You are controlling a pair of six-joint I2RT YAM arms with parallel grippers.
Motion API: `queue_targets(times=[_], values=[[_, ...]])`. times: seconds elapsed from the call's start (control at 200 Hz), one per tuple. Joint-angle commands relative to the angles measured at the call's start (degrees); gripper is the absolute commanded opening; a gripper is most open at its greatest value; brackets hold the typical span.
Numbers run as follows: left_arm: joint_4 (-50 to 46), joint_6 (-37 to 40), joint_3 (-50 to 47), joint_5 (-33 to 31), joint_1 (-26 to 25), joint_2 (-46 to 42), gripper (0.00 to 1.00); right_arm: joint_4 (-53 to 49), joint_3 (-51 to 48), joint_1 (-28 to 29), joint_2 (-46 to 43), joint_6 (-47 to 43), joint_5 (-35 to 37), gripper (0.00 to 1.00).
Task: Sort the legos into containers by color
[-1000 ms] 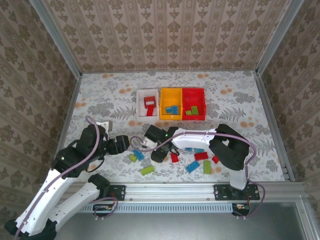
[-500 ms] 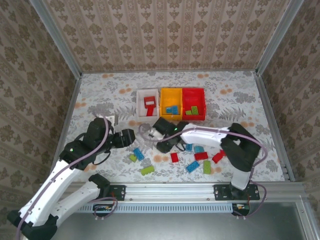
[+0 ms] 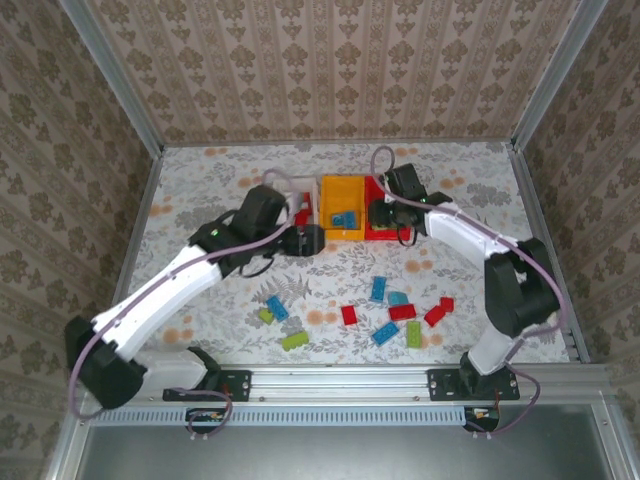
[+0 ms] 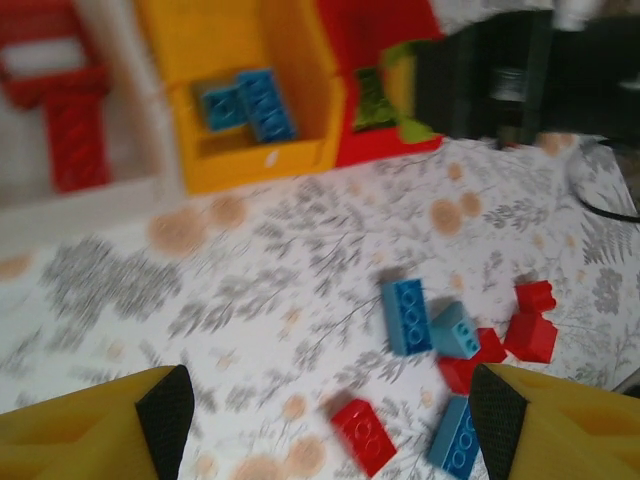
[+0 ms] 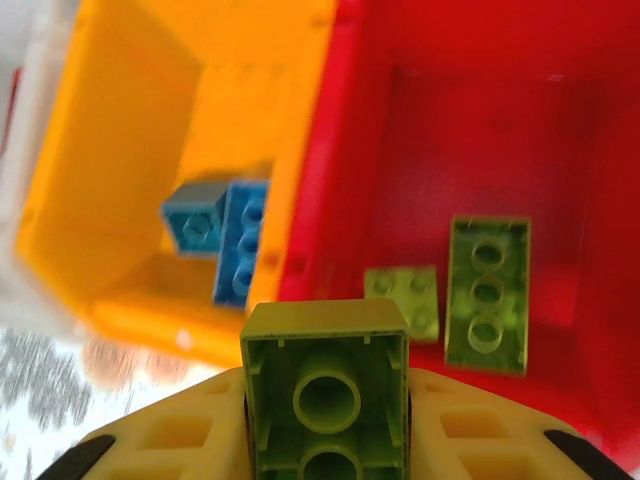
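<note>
While the top view looks down on the table point(image 3: 200, 190), the yellow bin point(image 3: 343, 234) stands in the middle of the row, with the white bin point(image 3: 298, 184) touching its left side and the red bin point(image 3: 380, 237) touching its right side. The left gripper point(image 3: 308, 240) hangs just in front of the yellow bin's near left corner. The right gripper point(image 3: 383, 213) is over the red bin, just right of the yellow bin. The loose bricks point(image 3: 403, 312), red, blue and green, lie well in front of the yellow bin, towards the arm bases.

In the left wrist view, the left gripper point(image 4: 330, 425) has its jaws wide apart, with nothing between the fingers point(image 4: 100, 430). The yellow bin point(image 4: 300, 75) holds two blue bricks point(image 4: 250, 100). Left of it, red bricks point(image 4: 60, 130) lie in the white bin, blurred. On its right, a green one point(image 4: 375, 95) shows in the red bin. Blue and red bricks lie on the table in front of it.

In the right wrist view, the right gripper point(image 5: 325, 400) holds a green brick point(image 5: 325, 390), its hollow underside facing the camera, above the near wall of the red bin point(image 5: 345, 150), beside the yellow bin point(image 5: 130, 150). Two green bricks point(image 5: 490, 295) lie inside the red bin.
</note>
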Motion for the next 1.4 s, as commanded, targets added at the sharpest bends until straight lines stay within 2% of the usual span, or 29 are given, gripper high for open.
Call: queue_targets(times=[0.0,0.125,0.285,0.44,0.66,0.89,1.095,1.165,1.265,1.395], values=[[0.62,7.12,7.88,0.80,-2.69,7.18,0.76,-2.85,6.88,-1.97,5.27,6.60,-1.42,0.35],[-0.55,7.92,14.12,1.63,-3.64,15.08,0.76,-5.73,13.27,-3.83,10.81,9.24,-1.72,0.35],[-0.22,8.30,17.77,2.84,-3.87,19.23,0.76,-9.23,18.46,-5.10,16.45,11.00,-3.47,0.40],[-0.67,8.68,17.44,3.61,-4.17,20.41,0.77,-9.23,18.32,-5.31,16.98,11.74,-3.39,0.51],[-2.71,8.88,14.44,3.80,-4.12,19.98,0.76,-8.99,18.45,-5.33,15.22,10.75,-3.63,0.56],[-5.19,14.74,12.00,8.96,-5.61,21.39,0.74,-8.27,16.65,-4.62,5.30,9.27,-1.30,0.56],[-13.34,18.02,11.66,10.37,-9.96,24.54,0.77,-8.91,8.60,-3.22,-8.29,8.01,0.24,0.60],[-15.71,15.68,10.97,10.81,-10.93,25.40,0.79,-9.39,4.81,-2.31,-12.88,7.86,-0.59,0.63],[-17.51,8.58,10.00,14.24,-11.13,27.30,0.80,-10.72,-0.26,-0.24,-19.63,7.56,-1.65,0.66],[-25.28,0.83,13.61,15.61,-11.84,31.58,0.81,-13.59,-6.00,3.88,-28.14,5.84,-2.01,0.71]])
